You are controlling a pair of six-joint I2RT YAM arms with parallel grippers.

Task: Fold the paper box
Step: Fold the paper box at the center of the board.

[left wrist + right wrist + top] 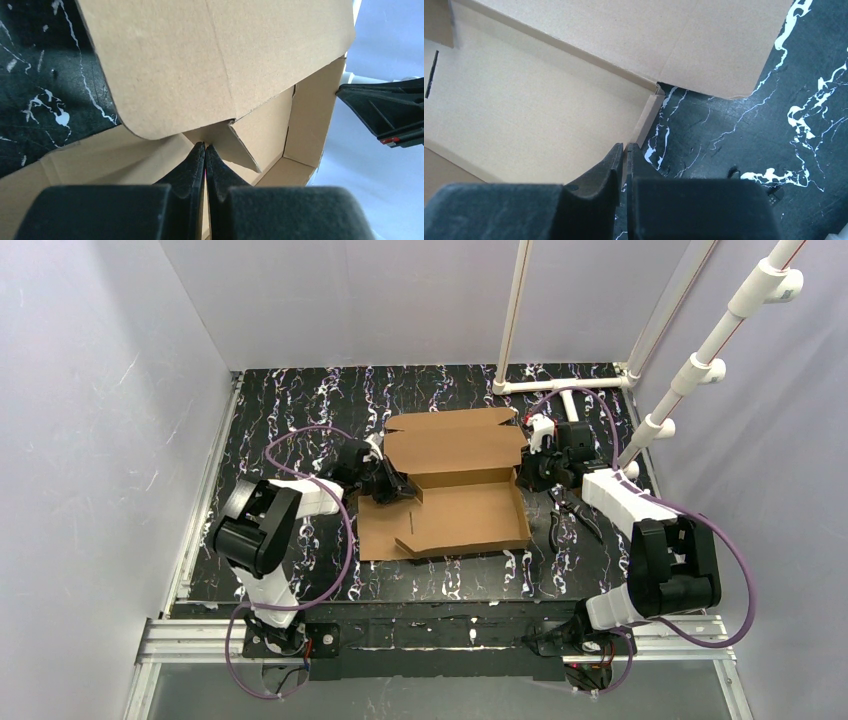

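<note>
We see the paper box (465, 515) half-formed on the worktop (300, 410) between our tools, the left tool (205, 147) pinched shut on its left wall, the right tool (625, 146) clamping its right wall.

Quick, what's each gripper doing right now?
Left gripper: closed, pinching an edge of the brown corrugated cardboard box.
Right gripper: closed on that box's side wall.
</note>
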